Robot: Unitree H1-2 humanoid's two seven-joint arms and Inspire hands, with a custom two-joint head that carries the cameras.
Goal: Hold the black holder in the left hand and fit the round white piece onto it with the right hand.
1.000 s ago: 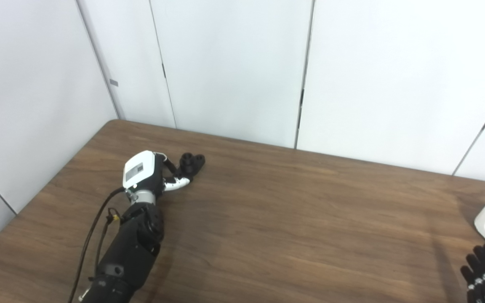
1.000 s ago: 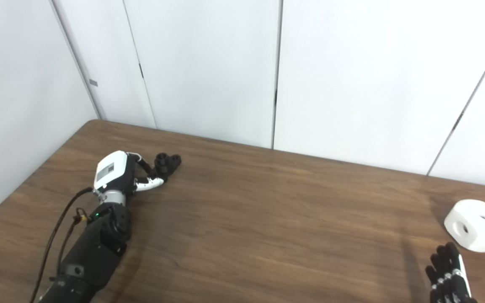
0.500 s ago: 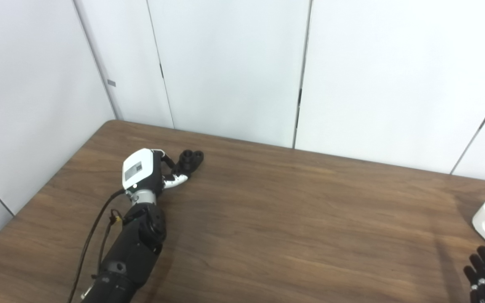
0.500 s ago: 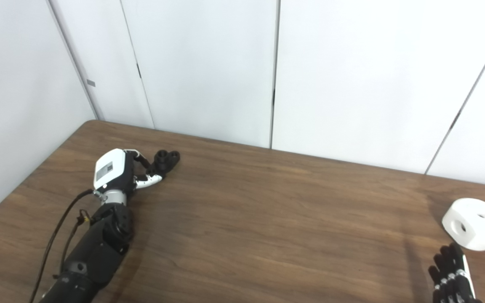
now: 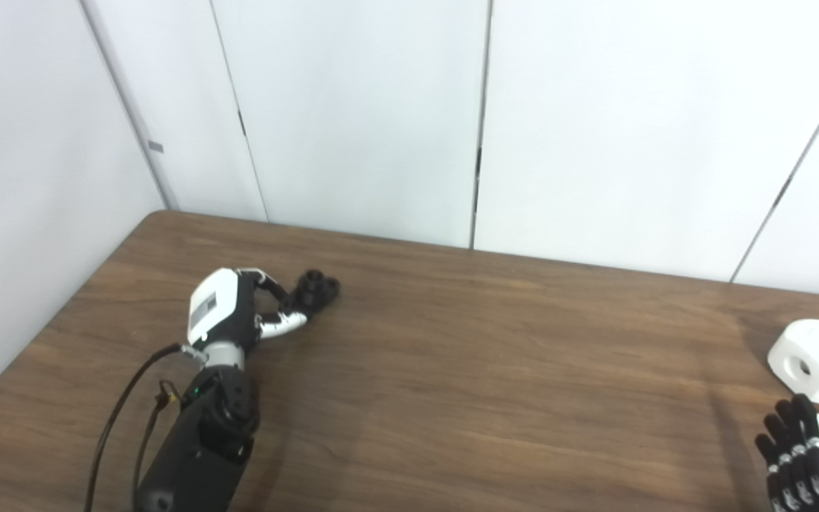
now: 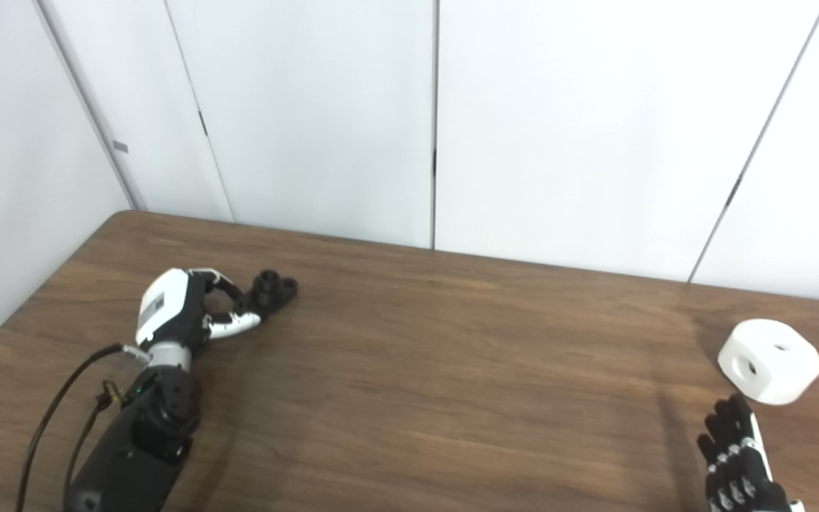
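In the left of the frame the left hand [image 5: 228, 320] lay on the wooden table [image 5: 466, 370], its fingers curled toward the black holder [image 5: 316, 290] and its fingertips touching or just beside it; whether they were clamped on it could not be told. At the right edge the round white piece [image 6: 769, 360] sat on the table, and the right hand [image 6: 736, 455], at the lower right, pointed up at it from just below with fingers straight and side by side, holding nothing. The risk appeared twofold: a shallow fingertip pinch could let the small holder twist or skid away when lifted, and the white piece, so close to the table's right side, might be nudged farther out by the reaching fingers. A grey label showed on the back of the left hand, too small to read; no other writing was visible.
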